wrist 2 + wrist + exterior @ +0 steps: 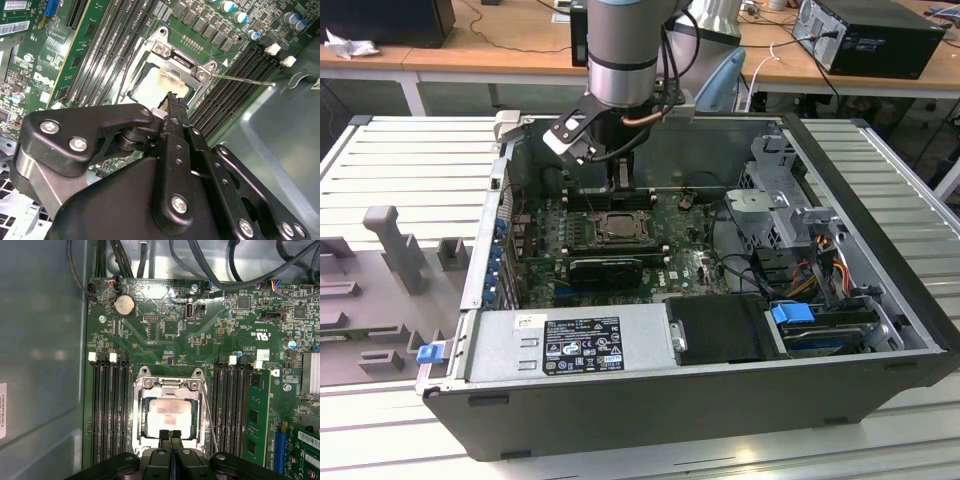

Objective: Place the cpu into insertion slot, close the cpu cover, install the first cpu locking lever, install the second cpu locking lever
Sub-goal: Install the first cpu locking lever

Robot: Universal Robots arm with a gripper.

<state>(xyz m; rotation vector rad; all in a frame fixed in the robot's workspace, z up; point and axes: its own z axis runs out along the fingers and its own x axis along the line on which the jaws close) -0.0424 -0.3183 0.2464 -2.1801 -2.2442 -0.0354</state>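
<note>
The gripper point(170, 435), tips together, covers one edge of the cpu point(170, 414)

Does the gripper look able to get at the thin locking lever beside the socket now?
Probably yes: the gripper is at the edge of the cpu cover, and the locking lever lies bare right beside it, with nothing over it.

Arm point(620, 50): grey tube, silver ring, black cable point(666, 52). Pincer point(170, 435): matte black linkage, silver screws point(179, 203).
</note>
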